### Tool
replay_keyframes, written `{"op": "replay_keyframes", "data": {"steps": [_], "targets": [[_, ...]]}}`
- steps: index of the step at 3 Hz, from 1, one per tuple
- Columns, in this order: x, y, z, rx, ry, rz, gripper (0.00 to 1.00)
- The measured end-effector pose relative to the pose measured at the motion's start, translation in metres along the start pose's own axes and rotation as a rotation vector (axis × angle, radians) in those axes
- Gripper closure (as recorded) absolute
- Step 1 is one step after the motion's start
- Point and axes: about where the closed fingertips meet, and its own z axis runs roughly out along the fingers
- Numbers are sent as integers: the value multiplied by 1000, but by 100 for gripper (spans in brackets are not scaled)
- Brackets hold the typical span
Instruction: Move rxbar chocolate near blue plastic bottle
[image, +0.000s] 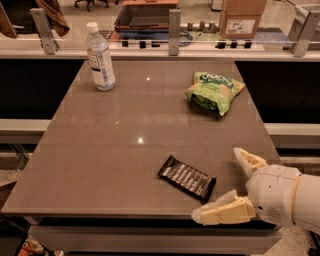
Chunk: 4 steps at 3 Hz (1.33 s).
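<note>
Your gripper's fingers (225, 212) stand wide apart with nothing between them. One reaches along the counter's near edge and the other angles up over the right edge. That puts the gripper (220, 183) at the near right corner of the counter (125, 165), with its white wrist body hanging off the corner behind it.

Just left of the open fingers, the rxbar chocolate (187, 178) lies flat on the counter close to the near edge, turned at a slant. You cannot tell from this view whether the lower fingertip touches it.

A green chip bag (215, 91) sits toward the far right. The blue plastic bottle (101, 57) stands upright near the far left corner, well apart from the bar.
</note>
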Motion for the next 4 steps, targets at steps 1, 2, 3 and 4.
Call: {"op": "replay_keyframes", "data": {"steps": [1, 2, 3, 4], "targets": [[-18, -1, 11, -1, -116, -4, 0], [-25, 6, 22, -19, -190, -8, 0], [-24, 14, 34, -35, -247, -6, 0], [-21, 20, 43, -45, -282, 0, 0]]}}
